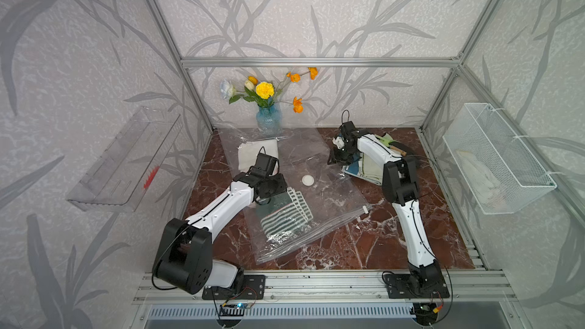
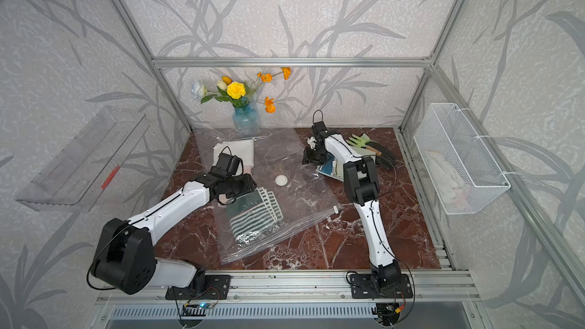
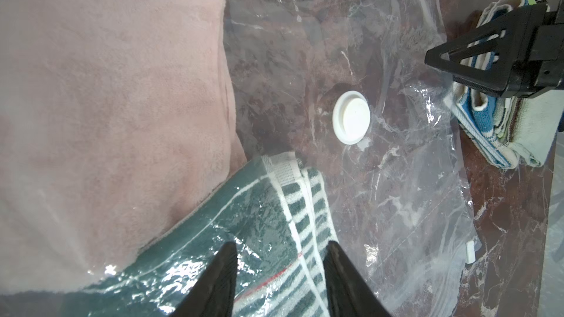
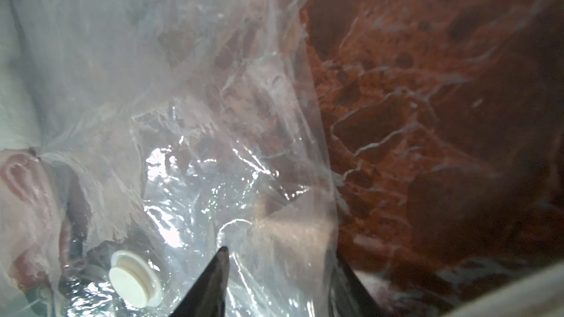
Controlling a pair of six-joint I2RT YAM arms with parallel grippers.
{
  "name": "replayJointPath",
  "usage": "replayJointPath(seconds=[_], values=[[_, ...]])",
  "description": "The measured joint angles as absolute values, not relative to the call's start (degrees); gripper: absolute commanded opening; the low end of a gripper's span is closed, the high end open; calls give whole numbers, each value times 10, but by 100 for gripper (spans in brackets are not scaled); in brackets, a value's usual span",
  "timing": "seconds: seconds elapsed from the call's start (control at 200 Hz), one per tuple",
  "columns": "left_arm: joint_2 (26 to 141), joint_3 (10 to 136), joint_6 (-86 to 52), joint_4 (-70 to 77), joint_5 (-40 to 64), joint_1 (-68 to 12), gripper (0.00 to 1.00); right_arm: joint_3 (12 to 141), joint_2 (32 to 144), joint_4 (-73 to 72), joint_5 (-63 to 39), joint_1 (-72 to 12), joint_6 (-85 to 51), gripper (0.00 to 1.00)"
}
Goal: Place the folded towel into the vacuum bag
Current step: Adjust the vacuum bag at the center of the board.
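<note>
1. vacuum bag point(image 1: 332, 191) lies flat on the marble table point(image 1: 364, 248), valve cap point(image 1: 308, 180) facing up. Its zip-seal edge point(image 1: 316, 235) is on the side nearest the arm bases, with the slider clip point(image 1: 365, 209) at that edge's right end.
2. green striped towel point(image 1: 285, 213) is under the film, inside the bag, just in from the zip edge. It touches a pink towel point(image 3: 106, 102) that lies deeper in.
3. left gripper point(image 3: 280, 245) - jaws apart above the striped towel, nothing visibly pinched.
4. right gripper point(image 4: 279, 254) - jaws apart, straddling the bag's side edge with film between them, not clamped. A stack of folded towels point(image 1: 364, 169) sits beside it, outside the bag.
5. Towel, judged: soft, light, floppy. The layers will likely fan apart, so pinch the thick folded edge through every layer.
6. Bag, judged: the film is thin, slick and crinkly and probably slides on marble - hold the stiffer zip lip, not mid-panel.
</note>
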State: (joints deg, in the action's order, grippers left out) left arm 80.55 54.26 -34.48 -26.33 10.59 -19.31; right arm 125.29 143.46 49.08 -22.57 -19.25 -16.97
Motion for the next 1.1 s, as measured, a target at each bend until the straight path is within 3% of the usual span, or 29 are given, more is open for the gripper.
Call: replayJointPath(seconds=[0.205, 0.405, 0.7, 0.905, 1.1], values=[[806, 543, -345, -262, 106, -193, 48, 1235, 1434, 468, -269, -181, -174, 40], [805, 543, -345, -262, 107, -192, 47, 1218, 1432, 448, -296, -176, -170, 0], [720, 544, -345, -279, 103, -150, 47, 1082, 1268, 427, -272, -223, -175, 0], [681, 564, -345, -283, 104, -138, 46, 1107, 1126, 443, -260, -286, -175, 0], [670, 566, -345, -282, 109, -134, 46, 1199, 1083, 477, -277, -307, -175, 0]])
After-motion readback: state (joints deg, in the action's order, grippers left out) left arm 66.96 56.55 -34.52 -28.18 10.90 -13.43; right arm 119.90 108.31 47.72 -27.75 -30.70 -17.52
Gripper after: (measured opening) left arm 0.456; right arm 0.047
